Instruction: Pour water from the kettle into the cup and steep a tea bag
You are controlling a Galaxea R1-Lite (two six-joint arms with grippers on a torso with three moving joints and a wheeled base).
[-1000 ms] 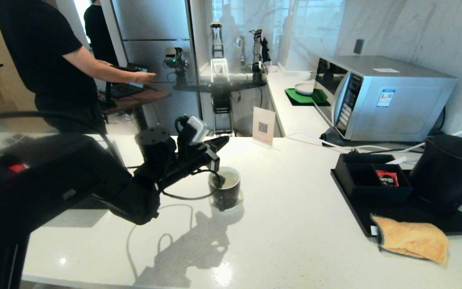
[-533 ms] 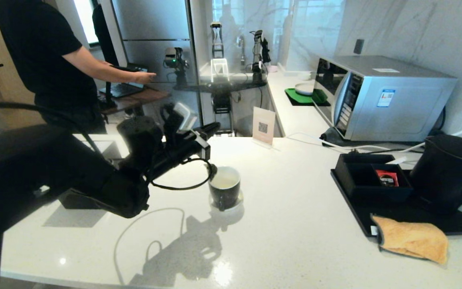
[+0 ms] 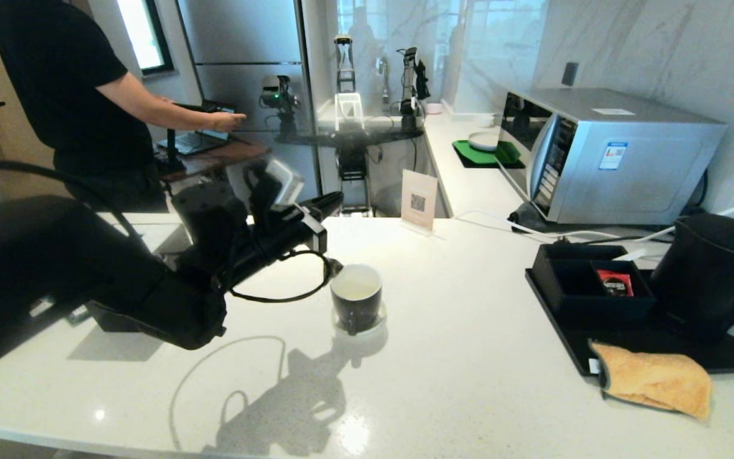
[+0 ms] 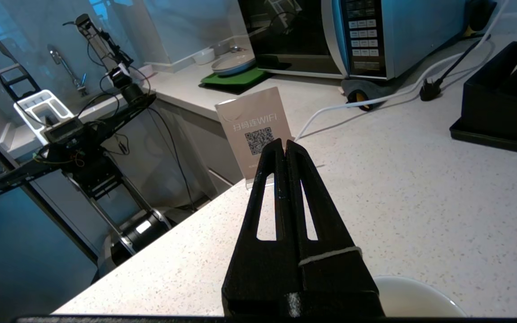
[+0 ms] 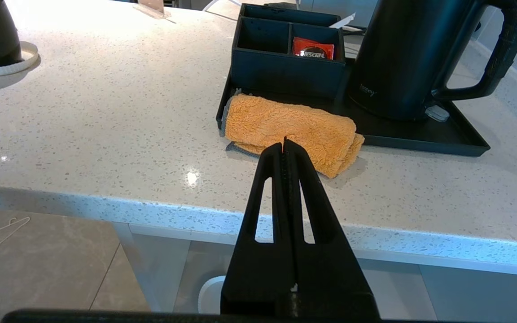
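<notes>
So the left gripper (image 3: 335, 201) is up in the air over the counter (image 3: 469, 357), off to the left of the cup (image 3: 356, 305) and a bit behind it, fingers pressed flat together. Nothing sits between the tips, but the left wrist view shows a thin white string (image 4: 329, 255) lying across one finger; where it goes from there I can't tell. The tea bag itself hangs beside the cup's rim, under the gripper.

The cup stands upright on a small white coaster (image 3: 380, 317) around the middle of the counter, handle facing the front edge. Its inside looks pale and I can't tell what's in it.

The kettle (image 3: 711, 274) is way over by the right edge, upright on a black tray (image 3: 564, 331), handle pointing right. Just left of it on that tray is a divided black box (image 3: 587, 280) with a red sachet (image 3: 615, 282) in its right compartment. An orange cloth (image 3: 657, 379) lies folded over the tray's front edge, partly on the counter.

The right gripper (image 5: 284, 144) hangs higher than the counter, just off its front edge on the right side, also fully closed and holding nothing.

A QR sign (image 3: 419, 201) stands at the back edge, a microwave (image 3: 603, 156) sits behind the tray, and a person in black (image 3: 67, 89) is at a laptop (image 3: 204, 131) in the background.
</notes>
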